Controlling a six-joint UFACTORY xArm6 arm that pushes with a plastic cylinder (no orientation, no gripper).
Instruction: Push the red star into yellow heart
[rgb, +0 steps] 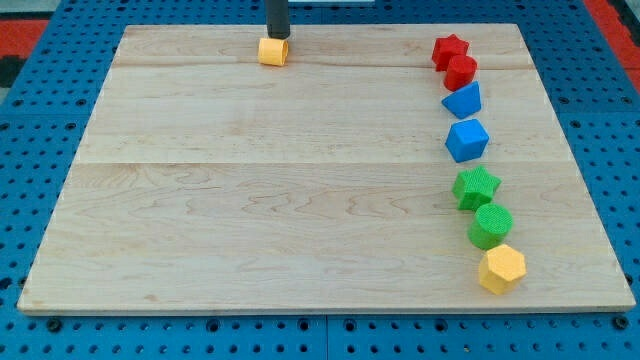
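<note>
The red star lies at the view's top right of the wooden board, touching a red round block just below it. A small yellow block, likely the yellow heart, lies near the board's top edge, left of centre. My tip stands right at the top edge of that yellow block, touching or nearly touching it. The red star is far to the right of my tip.
Down the board's right side runs a column of blocks: a blue block, a blue cube-like block, a green star, a green round block and a yellow hexagon.
</note>
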